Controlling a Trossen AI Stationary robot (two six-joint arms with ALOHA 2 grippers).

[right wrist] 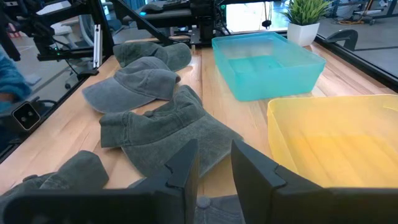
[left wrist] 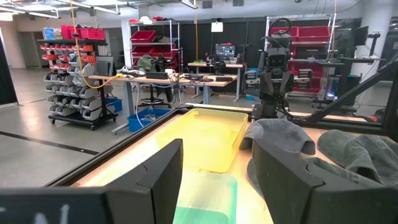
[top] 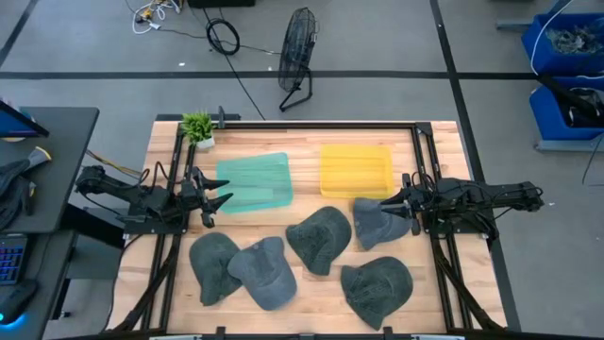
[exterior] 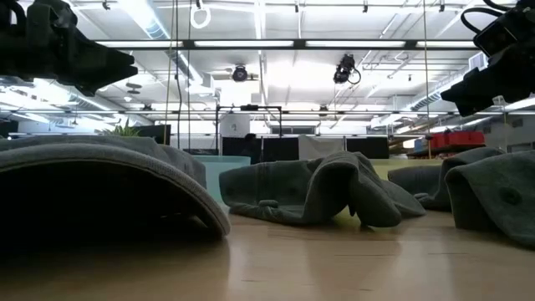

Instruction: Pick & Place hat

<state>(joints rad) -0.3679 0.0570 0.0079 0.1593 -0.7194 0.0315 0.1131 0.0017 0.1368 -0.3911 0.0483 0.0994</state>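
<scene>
Several grey caps lie on the wooden table, brims and crowns flat on it. One cap point(top: 376, 225) lies just under my right gripper point(top: 385, 202), by the yellow tray's near corner; its edge point(right wrist: 214, 208) shows below the open fingers point(right wrist: 186, 165), which hover above it. Another cap point(top: 319, 239) point(right wrist: 168, 134) lies farther toward the table's middle. My left gripper point(top: 225, 200) point(left wrist: 214, 180) is open and hangs over the left edge of the teal tray point(top: 253, 181).
A yellow tray point(top: 356, 170) sits beside the teal tray on the far half of the table. A small potted plant point(top: 198, 126) stands at the far left corner. Three more caps point(top: 264, 272) spread along the near edge. Arm frames run along both sides.
</scene>
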